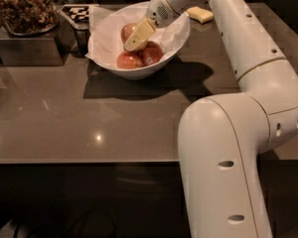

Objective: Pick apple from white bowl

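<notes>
The white bowl (pixel 161 58) with white paper lining stands at the back of the dark table. In it the pale pinkish apple (pixel 127 31) lies toward the back, with two smaller deep-red apples (pixel 129 61) in front of it. My gripper (pixel 138 36), pale yellow at its tip, reaches down into the bowl from the upper right. It lies over the right side of the pale apple and partly hides it.
A dark box carrying a jar of brown dried pieces (pixel 24 9) stands at the back left. A checkered marker (pixel 75 13) lies left of the bowl and a yellow block (pixel 200 15) to its right. My arm's bulk (pixel 223 148) fills the right foreground over the table's front edge (pixel 89 158).
</notes>
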`<state>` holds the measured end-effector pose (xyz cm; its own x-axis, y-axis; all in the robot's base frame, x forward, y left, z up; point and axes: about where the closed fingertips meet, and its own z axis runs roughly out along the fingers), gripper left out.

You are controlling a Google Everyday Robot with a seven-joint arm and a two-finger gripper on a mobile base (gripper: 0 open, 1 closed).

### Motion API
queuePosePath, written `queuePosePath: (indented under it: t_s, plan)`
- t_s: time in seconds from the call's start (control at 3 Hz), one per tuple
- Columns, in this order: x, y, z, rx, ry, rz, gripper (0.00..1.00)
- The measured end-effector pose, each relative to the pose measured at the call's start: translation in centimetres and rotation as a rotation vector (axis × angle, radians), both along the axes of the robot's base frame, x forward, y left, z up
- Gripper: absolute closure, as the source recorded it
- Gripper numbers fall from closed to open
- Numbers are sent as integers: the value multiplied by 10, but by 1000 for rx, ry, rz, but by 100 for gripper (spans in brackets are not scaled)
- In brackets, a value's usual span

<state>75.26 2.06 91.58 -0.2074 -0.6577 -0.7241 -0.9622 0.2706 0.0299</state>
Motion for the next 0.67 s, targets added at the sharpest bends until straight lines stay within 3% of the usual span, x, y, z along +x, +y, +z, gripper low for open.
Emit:
queuePosePath:
  t_s: [0.67]
  plan:
    - [7, -6, -7, 19, 18, -19, 61]
